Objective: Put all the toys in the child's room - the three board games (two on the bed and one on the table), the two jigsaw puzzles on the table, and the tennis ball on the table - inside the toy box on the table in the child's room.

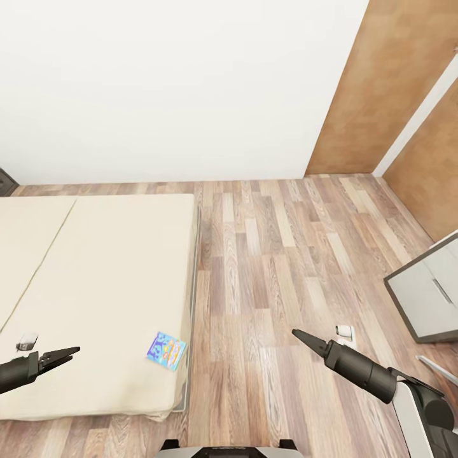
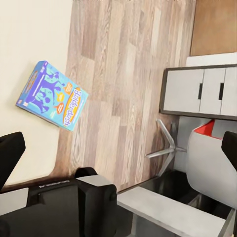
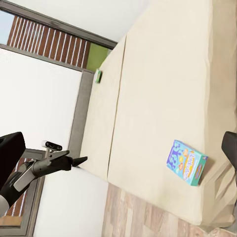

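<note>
A blue board game (image 1: 166, 350) with cartoon print lies flat on the beige bed (image 1: 108, 267), near its foot corner by the floor edge. The left wrist view shows the blue board game (image 2: 52, 95) too, as does the right wrist view (image 3: 187, 162). A small green box (image 3: 98, 76) lies far up the bed by the headboard. My left gripper (image 1: 75, 351) hovers open over the mattress, left of the blue game and apart from it. Over the wooden floor my right gripper (image 1: 296, 333) is open and holds nothing.
A grey-framed cabinet with white doors (image 1: 425, 296) stands at the right, also in the left wrist view (image 2: 202, 91). Metal chair legs (image 2: 165, 143) stand beside it. Wooden floor (image 1: 280, 254) runs between bed and cabinet. A white wall (image 1: 165, 89) closes the far side.
</note>
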Available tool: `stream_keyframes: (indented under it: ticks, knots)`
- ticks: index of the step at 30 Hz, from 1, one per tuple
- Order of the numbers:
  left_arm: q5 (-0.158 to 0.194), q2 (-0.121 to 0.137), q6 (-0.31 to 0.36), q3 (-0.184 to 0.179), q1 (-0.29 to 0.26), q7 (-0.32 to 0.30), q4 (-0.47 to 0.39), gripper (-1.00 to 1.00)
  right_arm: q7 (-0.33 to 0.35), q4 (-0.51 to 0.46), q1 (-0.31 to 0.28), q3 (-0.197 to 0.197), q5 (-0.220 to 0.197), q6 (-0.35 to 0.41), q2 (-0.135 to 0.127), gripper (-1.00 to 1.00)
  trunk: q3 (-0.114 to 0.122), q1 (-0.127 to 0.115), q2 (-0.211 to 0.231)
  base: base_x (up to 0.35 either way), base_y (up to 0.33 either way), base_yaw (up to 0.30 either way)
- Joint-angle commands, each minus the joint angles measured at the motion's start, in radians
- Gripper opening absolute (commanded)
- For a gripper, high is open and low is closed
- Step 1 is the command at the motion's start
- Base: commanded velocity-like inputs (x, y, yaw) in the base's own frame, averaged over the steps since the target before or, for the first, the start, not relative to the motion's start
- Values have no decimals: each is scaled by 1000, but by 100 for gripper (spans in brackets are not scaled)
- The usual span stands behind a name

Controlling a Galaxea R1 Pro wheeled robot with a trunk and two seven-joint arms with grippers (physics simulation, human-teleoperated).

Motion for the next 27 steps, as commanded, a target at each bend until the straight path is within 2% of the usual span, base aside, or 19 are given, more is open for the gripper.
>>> stream_keyframes:
  ticks: [1,27]
  knots:
    - [1,0,10,0,0,-3,0,100,1,0,-1,-1,-2,5,0,100,0,1,-1,0,0,0]
    - [0,0,8,-1,0,-2,0,100,1,1,-1,-1,-1,-3,0,100,44,1,-1,0,0,0]
